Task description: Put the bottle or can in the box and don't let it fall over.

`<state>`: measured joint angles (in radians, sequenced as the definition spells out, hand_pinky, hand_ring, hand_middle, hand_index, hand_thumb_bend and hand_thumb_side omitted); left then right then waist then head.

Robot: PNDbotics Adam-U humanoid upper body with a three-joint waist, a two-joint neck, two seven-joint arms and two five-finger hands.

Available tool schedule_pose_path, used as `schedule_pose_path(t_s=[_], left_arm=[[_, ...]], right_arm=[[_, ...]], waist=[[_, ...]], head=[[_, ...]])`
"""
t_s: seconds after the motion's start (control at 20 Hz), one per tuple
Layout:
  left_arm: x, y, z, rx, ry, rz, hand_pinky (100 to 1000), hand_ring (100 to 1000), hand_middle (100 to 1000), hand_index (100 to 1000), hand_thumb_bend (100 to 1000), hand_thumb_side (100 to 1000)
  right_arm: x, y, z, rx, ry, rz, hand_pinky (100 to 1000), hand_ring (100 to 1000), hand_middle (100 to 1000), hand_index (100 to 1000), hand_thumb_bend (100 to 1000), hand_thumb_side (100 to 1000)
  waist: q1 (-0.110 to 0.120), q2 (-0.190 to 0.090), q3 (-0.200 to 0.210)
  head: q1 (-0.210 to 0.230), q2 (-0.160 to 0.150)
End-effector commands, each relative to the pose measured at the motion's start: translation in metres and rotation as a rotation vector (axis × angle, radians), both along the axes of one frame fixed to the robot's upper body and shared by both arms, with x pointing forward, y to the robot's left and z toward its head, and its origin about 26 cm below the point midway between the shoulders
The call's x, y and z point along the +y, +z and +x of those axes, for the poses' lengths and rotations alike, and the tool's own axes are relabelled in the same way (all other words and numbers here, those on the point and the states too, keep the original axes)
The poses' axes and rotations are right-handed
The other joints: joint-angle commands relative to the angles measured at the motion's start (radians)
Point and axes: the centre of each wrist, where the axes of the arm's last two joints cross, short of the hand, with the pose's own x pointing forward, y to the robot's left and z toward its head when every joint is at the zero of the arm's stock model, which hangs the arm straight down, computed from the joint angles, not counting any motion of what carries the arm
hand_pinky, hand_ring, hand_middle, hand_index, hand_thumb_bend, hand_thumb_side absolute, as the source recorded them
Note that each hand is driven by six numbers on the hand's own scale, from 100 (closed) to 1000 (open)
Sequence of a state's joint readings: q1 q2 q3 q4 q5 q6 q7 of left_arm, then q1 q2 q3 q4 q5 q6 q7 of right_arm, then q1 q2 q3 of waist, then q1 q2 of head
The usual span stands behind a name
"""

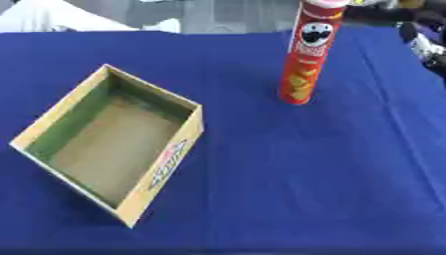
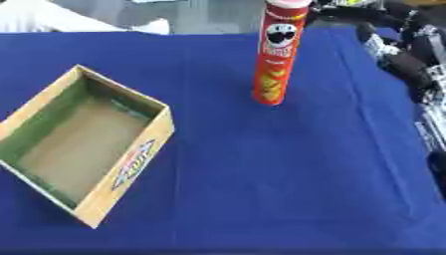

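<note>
Standing upright on the blue cloth [image 1: 331,174], the red crisp can [image 1: 305,55] sits at about one o'clock from the centre of the table, well apart from the cardboard box [image 1: 161,167], which lies open and empty at about eight o'clock.

Handling, as judged: the can is a tall, narrow tube, most likely light, stiff-walled and smooth, so it would tip readily if knocked near the top. A hold around the middle of the body, thumb opposite fingers, looks the safest; lowering it straight down onto the box floor should keep it standing.

Right hand [image 2: 405,45]: seen in the right eye view at about two o'clock, just beside the can's upper part, dark fingers reaching towards it. They are spread; contact with the can is not evident. The left hand does not appear.

Surface: the cloth is flat with faint creases, nothing else on it. The box walls are low against the can's height, so they would give little support. Beyond the far edge, pale shapes and grey floor only.
</note>
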<state>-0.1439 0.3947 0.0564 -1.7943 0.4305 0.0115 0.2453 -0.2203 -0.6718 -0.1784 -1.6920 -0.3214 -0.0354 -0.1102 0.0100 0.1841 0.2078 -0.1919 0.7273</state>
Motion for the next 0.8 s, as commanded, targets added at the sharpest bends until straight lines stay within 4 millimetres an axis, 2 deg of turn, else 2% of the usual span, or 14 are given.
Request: schedule_pose_path(t_s=[0.05,0.5,0.8], left_arm=[[0.0037,0.0095,-0.0006,-0.028,0.005,0.027,734,915,892,854,514,904],[0.0038,0.0094,-0.0007,-0.028,0.006,0.026,734,917,893,855,514,904],[0.0037,0.0096,-0.0006,-0.028,0.006,0.026,735,918,893,855,513,905]], right_arm=[[-0.0046,0.0125,-0.0004,-0.027,-0.008,-0.023,845,963,1000,874,383,335],[-0.0046,0.0112,-0.0001,-0.021,-0.005,-0.024,845,966,1000,876,389,332],[-0.0045,0.0110,0.0006,0.001,0.008,-0.050,853,982,1000,896,428,286]], waist=[[-0.001,-0.018,-0.001],[-0.001,-0.017,-0.001],[-0.002,-0.017,0.001]], head=[[0.000,-0.008],[-0.013,-0.010],[-0.017,-0.018]])
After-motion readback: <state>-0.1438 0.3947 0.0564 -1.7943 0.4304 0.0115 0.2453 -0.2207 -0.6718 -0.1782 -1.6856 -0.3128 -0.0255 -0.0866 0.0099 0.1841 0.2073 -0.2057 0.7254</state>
